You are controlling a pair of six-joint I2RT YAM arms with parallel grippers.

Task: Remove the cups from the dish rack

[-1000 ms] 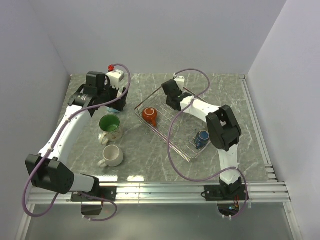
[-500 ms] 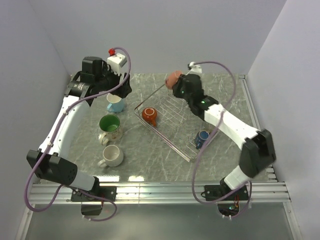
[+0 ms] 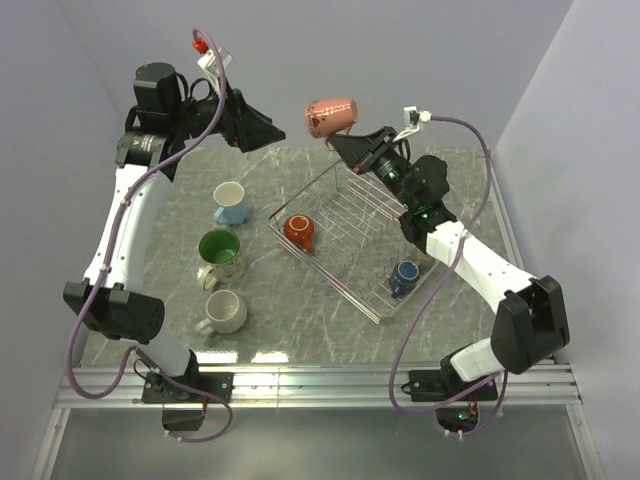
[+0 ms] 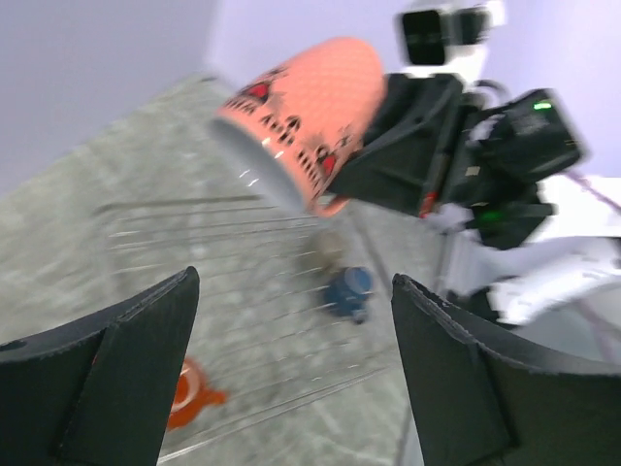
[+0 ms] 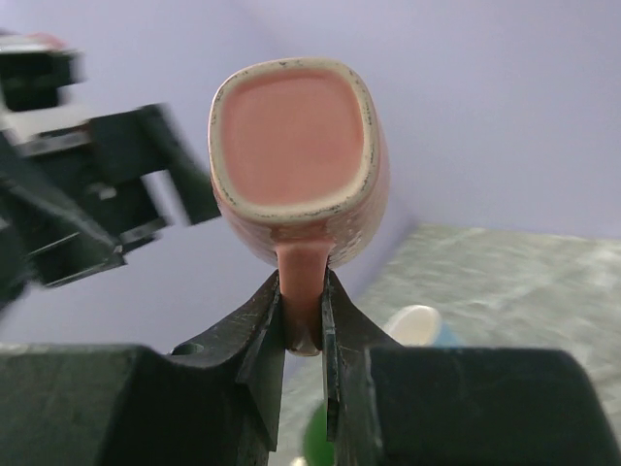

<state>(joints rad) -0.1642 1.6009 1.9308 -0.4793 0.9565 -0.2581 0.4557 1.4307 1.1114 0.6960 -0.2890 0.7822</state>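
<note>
The small pinkish-orange mug (image 3: 330, 116) is now hanging high above the dish rack's (image 3: 325, 271) far corner, lifted out within the last second. A handover looks to be starting, while the orange-red mug (image 3: 298, 230) and dark blue mug (image 3: 405, 273) are still sitting inside the rack. The right claw (image 3: 350, 140) is pinching the handle tight, its arm stretching up over the rack. The left claw (image 3: 265, 133), having risen from the light blue mug (image 3: 231, 203) left of the rack, is gaping wide and empty, facing the lifted mug.

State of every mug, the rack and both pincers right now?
small pinkish-orange mug, in the air, tipped sideways, gripped by its handle.
right pincer, shut on that handle.
left pincer, open, empty.
dish rack, holding the orange-red mug and dark blue mug.
light blue mug, upright on table.
floral mug, upright on table.
white mug, upright on table.
</note>
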